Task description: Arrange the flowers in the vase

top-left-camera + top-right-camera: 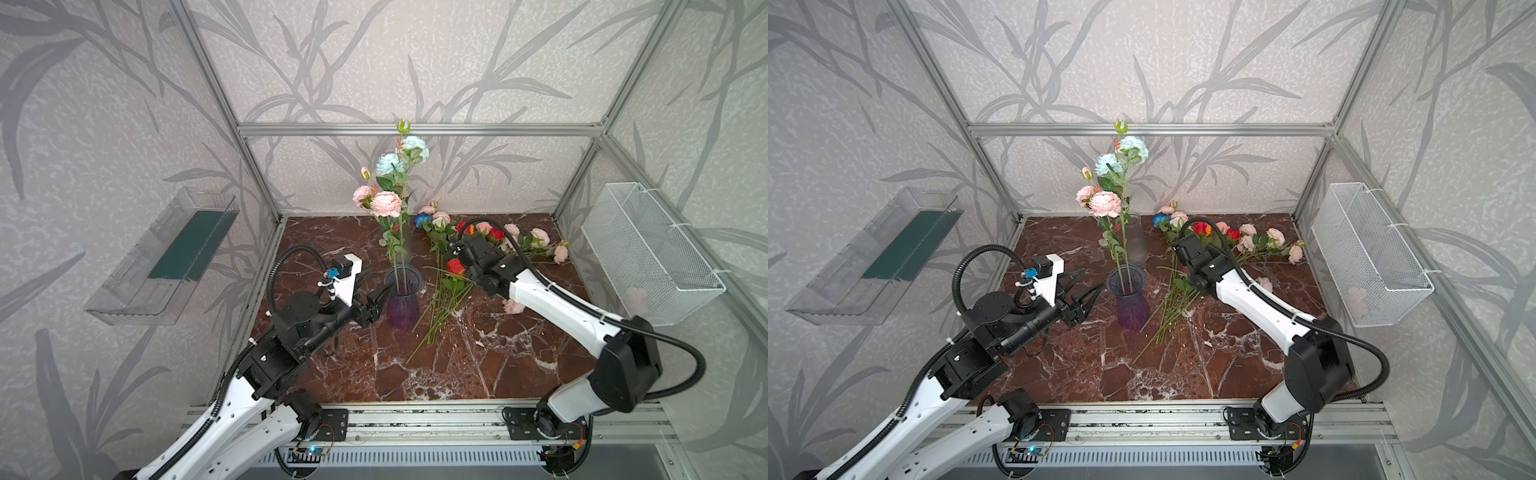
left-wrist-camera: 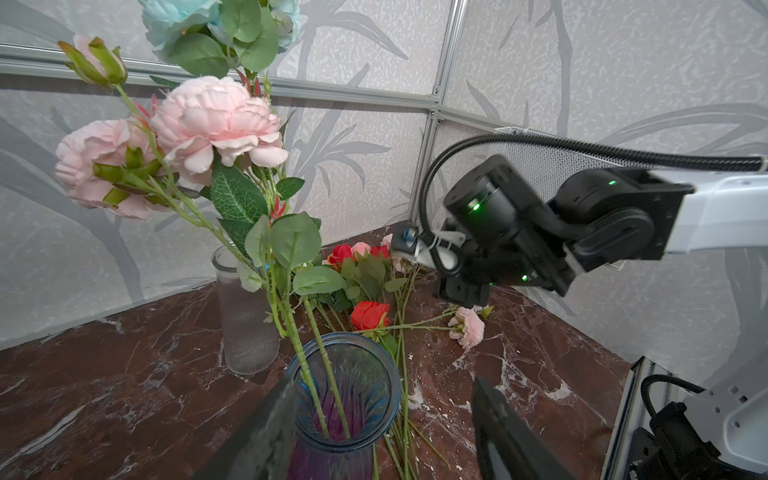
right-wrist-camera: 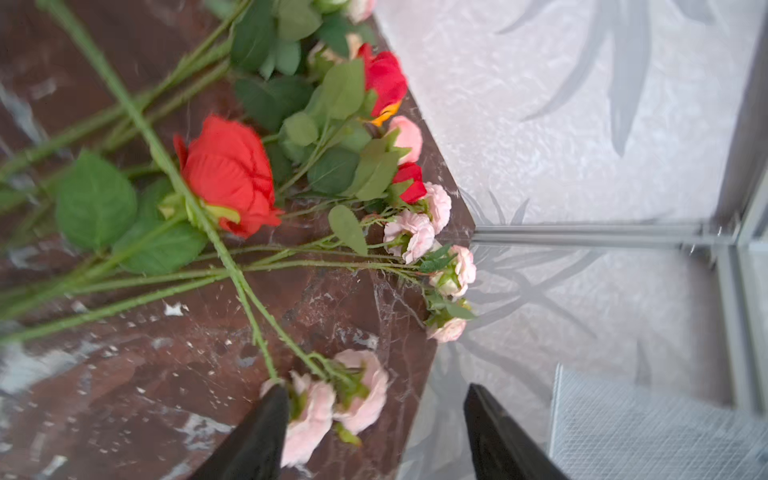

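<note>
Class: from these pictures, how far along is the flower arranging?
Done: two stems, pink peonies and pale teal blooms, stand in the purple-tinted glass vase. In hand: nothing; the left gripper and right gripper are open. Left: the red, pink and blue flowers lying on the brown marble table.

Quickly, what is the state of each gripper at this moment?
Left gripper: open, empty, beside the purple vase.
Right gripper: open, empty, by a loose pink flower.

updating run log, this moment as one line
left gripper: open beside purple ribbed glass vase; right gripper: open over pale pink bloom; in vase: two flower stems; other flowers: on brown marble table
</note>
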`<state>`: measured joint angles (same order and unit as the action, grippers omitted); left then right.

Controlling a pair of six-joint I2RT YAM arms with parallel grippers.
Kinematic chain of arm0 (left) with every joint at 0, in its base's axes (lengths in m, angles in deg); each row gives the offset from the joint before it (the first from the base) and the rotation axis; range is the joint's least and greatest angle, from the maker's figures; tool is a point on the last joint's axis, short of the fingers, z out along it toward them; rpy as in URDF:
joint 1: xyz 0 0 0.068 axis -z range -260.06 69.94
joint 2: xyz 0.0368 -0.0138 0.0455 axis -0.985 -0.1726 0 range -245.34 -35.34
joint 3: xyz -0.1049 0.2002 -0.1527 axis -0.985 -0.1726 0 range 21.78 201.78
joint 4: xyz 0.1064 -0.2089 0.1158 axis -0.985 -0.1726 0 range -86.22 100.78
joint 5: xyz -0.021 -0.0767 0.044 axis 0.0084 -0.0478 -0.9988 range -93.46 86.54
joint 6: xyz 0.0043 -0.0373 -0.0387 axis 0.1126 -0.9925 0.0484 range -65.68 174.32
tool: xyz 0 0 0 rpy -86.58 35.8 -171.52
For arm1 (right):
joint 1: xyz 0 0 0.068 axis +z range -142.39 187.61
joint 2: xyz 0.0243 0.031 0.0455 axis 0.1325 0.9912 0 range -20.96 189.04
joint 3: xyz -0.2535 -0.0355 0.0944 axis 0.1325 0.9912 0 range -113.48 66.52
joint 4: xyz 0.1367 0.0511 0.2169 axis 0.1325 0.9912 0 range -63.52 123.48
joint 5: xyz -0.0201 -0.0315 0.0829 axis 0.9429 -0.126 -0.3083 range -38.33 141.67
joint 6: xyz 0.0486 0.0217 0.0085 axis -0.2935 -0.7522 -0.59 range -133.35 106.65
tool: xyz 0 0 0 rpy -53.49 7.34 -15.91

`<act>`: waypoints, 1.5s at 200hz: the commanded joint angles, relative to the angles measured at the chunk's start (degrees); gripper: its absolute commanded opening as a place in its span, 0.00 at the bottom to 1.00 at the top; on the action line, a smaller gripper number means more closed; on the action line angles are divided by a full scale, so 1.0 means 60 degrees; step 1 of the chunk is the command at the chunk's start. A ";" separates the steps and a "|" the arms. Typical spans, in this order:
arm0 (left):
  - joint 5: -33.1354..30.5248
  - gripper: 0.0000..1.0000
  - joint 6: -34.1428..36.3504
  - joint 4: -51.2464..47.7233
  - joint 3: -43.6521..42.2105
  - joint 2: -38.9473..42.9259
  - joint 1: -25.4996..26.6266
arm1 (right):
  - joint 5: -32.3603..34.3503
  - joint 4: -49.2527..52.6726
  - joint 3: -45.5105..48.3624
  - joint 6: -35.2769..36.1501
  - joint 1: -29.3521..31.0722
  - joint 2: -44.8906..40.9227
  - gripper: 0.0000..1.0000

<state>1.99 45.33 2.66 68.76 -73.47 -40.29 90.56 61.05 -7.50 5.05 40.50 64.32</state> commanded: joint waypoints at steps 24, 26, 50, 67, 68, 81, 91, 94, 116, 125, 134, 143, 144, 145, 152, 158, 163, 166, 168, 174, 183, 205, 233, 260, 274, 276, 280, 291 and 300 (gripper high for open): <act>-0.0162 0.68 -0.0038 0.0588 -0.0322 -0.0089 0.0033 | -0.5997 0.0237 0.1667 -0.9994 -0.2707 -0.1941 0.58; -0.0155 0.68 -0.0046 0.0602 -0.0317 -0.0101 0.0025 | -0.6086 -0.0123 0.1986 -1.0371 -0.2722 -0.2139 0.57; -0.0109 0.68 -0.0198 0.0662 -0.0316 -0.0221 0.0025 | -0.6570 -0.4961 0.5940 -1.4135 -0.2742 -0.3877 0.64; -0.0064 0.67 -0.0352 0.0757 -0.0399 -0.0209 0.0025 | -0.6415 -0.5287 0.6370 -1.5264 -0.2745 -0.3876 0.72; -0.0061 0.67 -0.0364 0.0762 -0.0416 -0.0208 0.0023 | -0.6397 -0.5253 0.6357 -1.5288 -0.2743 -0.3866 0.72; -0.0046 0.68 -0.0428 0.0810 -0.0494 -0.0177 0.0026 | -0.6317 -0.4860 0.6349 -1.6000 -0.2752 -0.3619 0.76; -0.0064 0.68 -0.0470 0.0847 -0.0556 -0.0151 0.0024 | -0.6129 -0.5153 0.6679 -1.6751 -0.2769 -0.3417 0.77; -0.0073 0.67 -0.0472 0.0871 -0.0586 -0.0149 0.0026 | -0.6054 -0.5315 0.6784 -1.6947 -0.2767 -0.3349 0.77; -0.0130 0.68 -0.0551 0.1049 -0.0673 -0.0091 0.0023 | -0.5642 -0.6944 0.7244 -1.7820 -0.2854 -0.2336 0.81; -0.0140 0.68 -0.0581 0.1102 -0.0715 -0.0090 0.0030 | -0.5766 -0.7542 0.7194 -1.8070 -0.2938 -0.1717 0.82; -0.0119 0.68 -0.0569 0.1112 -0.0709 -0.0101 0.0034 | -0.5856 -0.7843 0.7017 -1.8271 -0.2974 -0.1094 0.82; -0.0121 0.68 -0.0545 0.1068 -0.0697 -0.0119 0.0031 | -0.6089 -0.7993 0.6858 -1.8518 -0.2990 -0.0524 0.82; -0.0134 0.68 -0.0541 0.1064 -0.0682 -0.0119 0.0019 | -0.6117 -0.8064 0.6851 -1.8526 -0.2998 -0.0447 0.82; -0.0141 0.68 -0.0539 0.1062 -0.0682 -0.0120 0.0021 | -0.6139 -0.8099 0.6847 -1.8523 -0.3001 -0.0386 0.82; -0.0152 0.68 -0.0519 0.1010 -0.0665 -0.0114 0.0016 | -0.6133 -0.8643 0.6858 -1.8554 -0.3012 -0.0010 0.81; -0.0169 0.68 -0.0496 0.0963 -0.0646 -0.0099 0.0015 | -0.6015 -0.8820 0.6824 -1.8624 -0.3005 0.0229 0.81; -0.0176 0.68 -0.0480 0.0945 -0.0635 -0.0092 0.0012 | -0.5815 -0.8949 0.6814 -1.8629 -0.3012 0.0380 0.81; -0.0200 0.68 -0.0490 0.0936 -0.0647 -0.0080 0.0010 | -0.5683 -0.9075 0.6814 -1.8594 -0.3019 0.0480 0.81; -0.0204 0.68 -0.0481 0.0941 -0.0651 -0.0062 0.0008 | -0.5627 -0.9171 0.6814 -1.8578 -0.3038 0.0553 0.81; -0.0232 0.68 -0.0495 0.0956 -0.0678 -0.0041 0.0011 | -0.5568 -0.9422 0.6795 -1.8601 -0.3113 0.0768 0.80; -0.0249 0.68 -0.0542 0.0994 -0.0709 -0.0032 0.0008 | -0.5586 -1.0407 0.6875 -1.8577 -0.3219 0.1151 0.79; -0.0246 0.68 -0.0610 0.1085 -0.0839 -0.0054 0.0008 | -0.6101 -1.1435 0.6690 -1.8729 -0.3327 0.2177 0.74; -0.0343 0.68 -0.0523 0.1089 -0.0815 -0.0112 0.0012 | -0.6113 -1.2597 0.6640 -1.8931 -0.3327 0.3222 0.37; -0.0496 0.68 -0.0413 0.0959 -0.0791 0.0012 0.0016 | -0.6059 -1.3060 0.6870 -1.8706 -0.3342 0.2916 0.14; -0.0530 0.68 -0.0397 0.0892 -0.0785 0.0055 0.0009 | -0.5932 -1.2409 0.6958 -1.8283 -0.3342 0.2188 0.11; -0.0540 0.68 -0.0385 0.0890 -0.0784 0.0056 0.0015 | -0.5909 -1.2330 0.6960 -1.8197 -0.3338 0.2148 0.11; -0.0533 0.68 -0.0368 0.0883 -0.0776 0.0056 0.0013 | -0.5877 -1.2092 0.6960 -1.8045 -0.3338 0.1721 0.10; -0.0539 0.68 -0.0341 0.0870 -0.0758 0.0060 0.0012 | -0.5702 -1.1360 0.6947 -1.7660 -0.3353 0.0938 0.10; -0.0529 0.68 -0.0328 0.0870 -0.0725 0.0072 0.0011 | -0.5643 -1.0809 0.6893 -1.7280 -0.3385 0.0350 0.09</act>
<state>-0.39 42.37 7.82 64.04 -73.82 -40.29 54.43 -10.71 34.16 -104.85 20.61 75.97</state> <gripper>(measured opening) 0.681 0.097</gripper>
